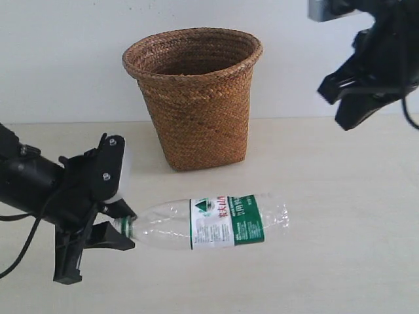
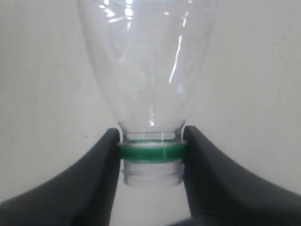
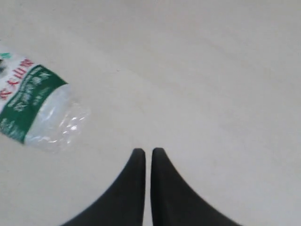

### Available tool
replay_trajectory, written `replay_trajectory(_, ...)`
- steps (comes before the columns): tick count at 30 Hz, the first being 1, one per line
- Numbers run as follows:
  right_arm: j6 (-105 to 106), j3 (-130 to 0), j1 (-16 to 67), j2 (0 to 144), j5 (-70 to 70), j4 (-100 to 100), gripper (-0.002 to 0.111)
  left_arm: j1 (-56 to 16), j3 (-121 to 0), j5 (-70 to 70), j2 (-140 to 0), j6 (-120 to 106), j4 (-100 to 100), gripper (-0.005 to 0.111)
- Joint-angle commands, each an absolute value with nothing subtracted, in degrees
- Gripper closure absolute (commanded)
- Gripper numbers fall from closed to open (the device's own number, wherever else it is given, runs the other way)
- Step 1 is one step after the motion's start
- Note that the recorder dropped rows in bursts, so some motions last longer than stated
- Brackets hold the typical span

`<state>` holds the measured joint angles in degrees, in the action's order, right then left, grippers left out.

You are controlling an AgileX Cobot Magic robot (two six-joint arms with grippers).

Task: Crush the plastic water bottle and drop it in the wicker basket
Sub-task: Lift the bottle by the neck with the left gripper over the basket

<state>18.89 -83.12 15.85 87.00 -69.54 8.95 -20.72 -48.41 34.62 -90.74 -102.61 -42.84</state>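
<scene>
In the exterior view the wicker basket (image 1: pixel 203 118) stands upright at the back of the pale table (image 1: pixel 340 216). Just in front of it the plastic water bottle (image 1: pixel 222 222) is held up off the table, on its side, with open tabletop between the two. The left gripper (image 1: pixel 127 227) sits at the bottle's neck end, while the right gripper (image 1: pixel 335 108) hangs high and well apart from both. In the left wrist view its black fingers (image 2: pixel 106 160) press on either side of the green ring (image 2: pixel 150 151) on the clear neck, clamped onto it. In the right wrist view the jaws are almost together, only a thin slit between them, holding nothing. The bottle's dented base and green-and-white label (image 3: pixel 28 94) lie off to one side.
</scene>
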Motion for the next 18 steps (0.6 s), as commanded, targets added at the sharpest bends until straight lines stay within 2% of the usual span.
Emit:
replay_trajectory(1,18.7,-79.0,9.9,84.7,-70.0,5.6,0.108,-20.7,-54.1,42.6,-88.7,-100.3,-44.7,0.102)
replay_trajectory(7,18.7,-71.9,4.7,84.7,-66.9,5.0,0.108,-20.6,-63.0,42.5,-87.5,-97.4,-44.7,0.102)
replay_trajectory(11,19.4,-67.9,4.6,84.7,-60.6,8.6,0.108,-20.6,-67.8,23.2,-87.5,-96.9,-53.5,0.101)
replay_trajectory(12,20.5,-67.2,4.6,84.7,-59.8,9.7,0.108,-20.6,-68.6,18.2,-87.8,-98.3,-56.8,0.098)
replay_trajectory(13,21.4,-66.7,4.6,84.7,-59.2,10.5,0.108,-20.6,-69.9,15.8,-88.2,-101.0,-60.1,0.092)
replay_trajectory(15,22.1,-65.6,4.6,84.7,-57.7,12.1,0.108,-20.6,-72.9,14.4,-90.1,-105.0,-61.5,0.071)
replay_trajectory(16,22.7,-65.2,4.6,84.7,-57.1,12.8,0.108,-20.6,-74.1,13.5,-91.5,-105.2,-61.5,0.053)
replay_trajectory(17,23.1,-64.6,4.6,84.7,-56.5,14.2,0.108,-20.6,-75.7,11.4,-93.0,-103.9,-62.3,0.03)
replay_trajectory(18,23.6,-64.0,4.6,84.7,-56.5,15.4,0.108,-20.6,-76.6,9.5,-94.1,-102.5,-62.6,0.017)
